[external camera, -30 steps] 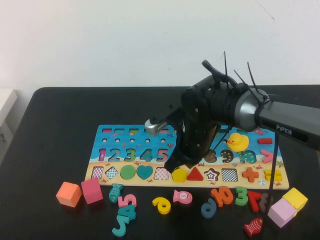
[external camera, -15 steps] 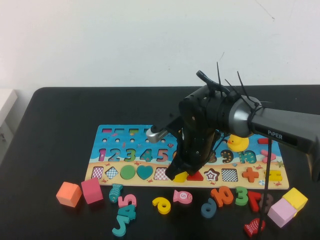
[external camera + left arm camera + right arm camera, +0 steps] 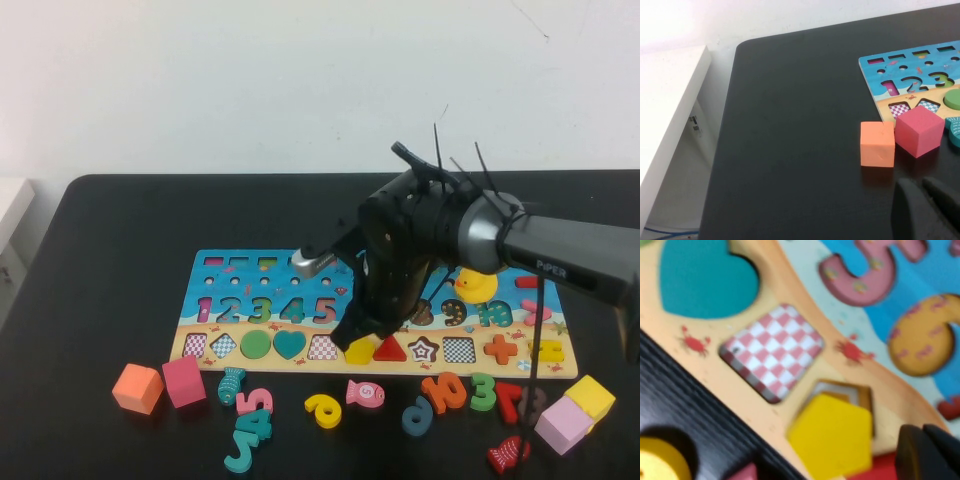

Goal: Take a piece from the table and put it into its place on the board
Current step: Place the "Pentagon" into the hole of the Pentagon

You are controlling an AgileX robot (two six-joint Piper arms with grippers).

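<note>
High view: the right gripper is hanging low over the front row of the board, its fingers clenched, with the piece showing just below its tip, between the checkered recess and the red triangle.
Left wrist view: the left gripper is sitting parked over the table, off the board's left end, its fingers closed on nothing; the orange cube and pink cube are lying at its 12 o'clock.
Right wrist view: the piece is lying skewed over its place, covering most of the recess while a sliver of pale floor is showing at the piece's 12 o'clock; the red-checked square recess is lying at its 10 o'clock.
Doing it well: the pentagon is probably needing a small nudge toward the exposed sliver and a slight turn so its edges line up, then gentle downward pressure; shoving hard is risking tipping it onto the rim.
</note>
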